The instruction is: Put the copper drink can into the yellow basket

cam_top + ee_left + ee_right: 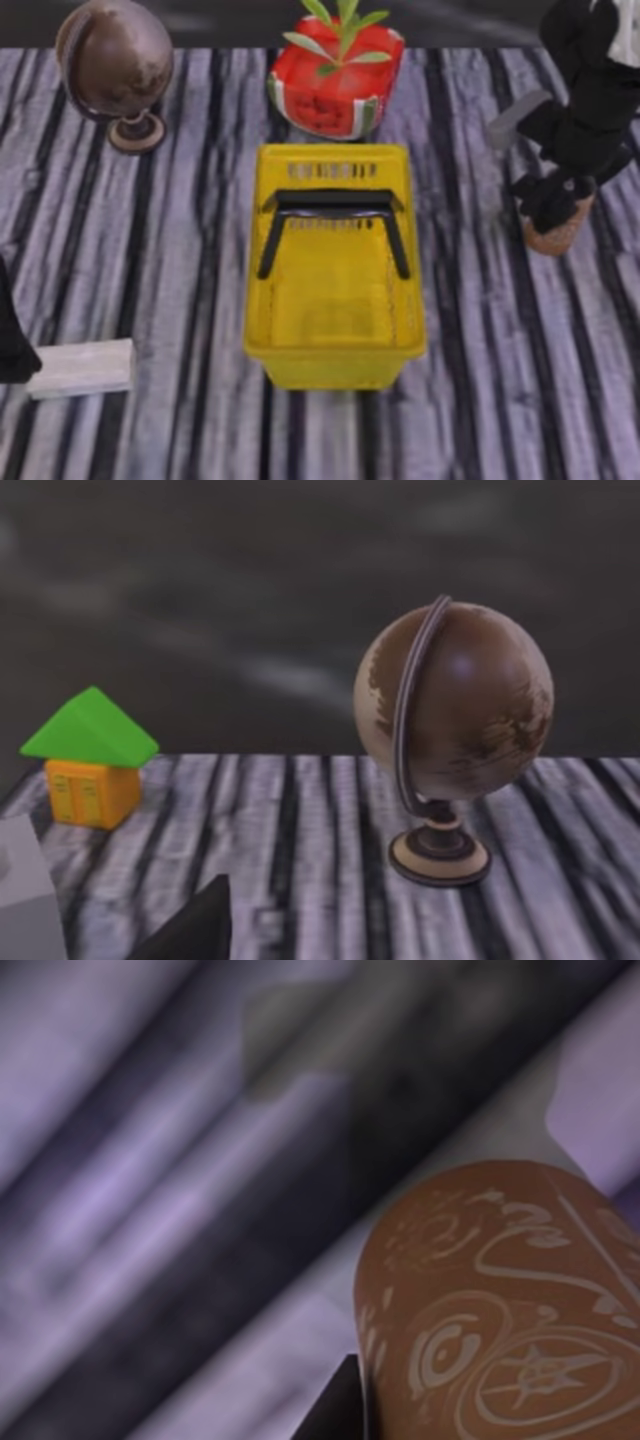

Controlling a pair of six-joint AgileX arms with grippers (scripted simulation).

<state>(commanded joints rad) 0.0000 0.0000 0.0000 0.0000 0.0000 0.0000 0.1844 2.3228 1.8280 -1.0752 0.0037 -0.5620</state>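
The right gripper [553,205] sits over the copper drink can [558,232] at the right side of the striped table [150,280], well apart from the yellow basket [335,350]. Whether its fingers are apart or clamped on the can I cannot tell. In the right wrist view the can [500,1310] fills the lower right of the frame, showing pale swirling emblems. The basket stands at the table's middle, its black handle [333,205] folded across it. The left gripper [12,340] rests parked at the near left edge; I cannot tell its finger state either.
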